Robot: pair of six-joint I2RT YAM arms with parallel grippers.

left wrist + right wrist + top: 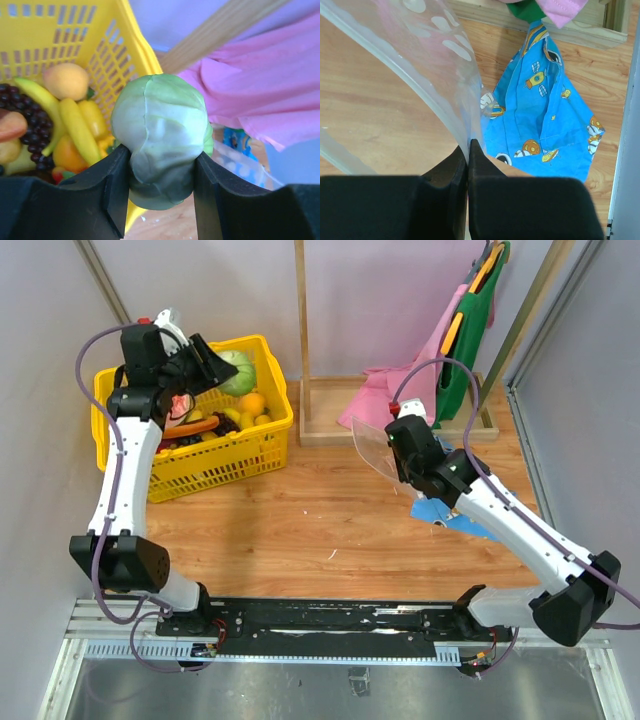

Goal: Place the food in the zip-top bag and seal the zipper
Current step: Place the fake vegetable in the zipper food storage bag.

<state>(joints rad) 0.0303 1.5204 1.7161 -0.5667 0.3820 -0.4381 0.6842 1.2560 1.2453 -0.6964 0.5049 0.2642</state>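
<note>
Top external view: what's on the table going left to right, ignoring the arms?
yellow basket → wooden post → zip-top bag → blue cloth. The pink and green fabrics overlap the bag and cloth, so they are left out.

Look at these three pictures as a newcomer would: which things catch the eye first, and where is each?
The green toy cabbage stands out most, held in the left gripper over the far corner of the yellow basket. Next comes the clear dotted zip-top bag, pinched at its edge by the shut right gripper above the wooden table, with a bright blue cartoon-print cloth lying on the table nearby.
</note>
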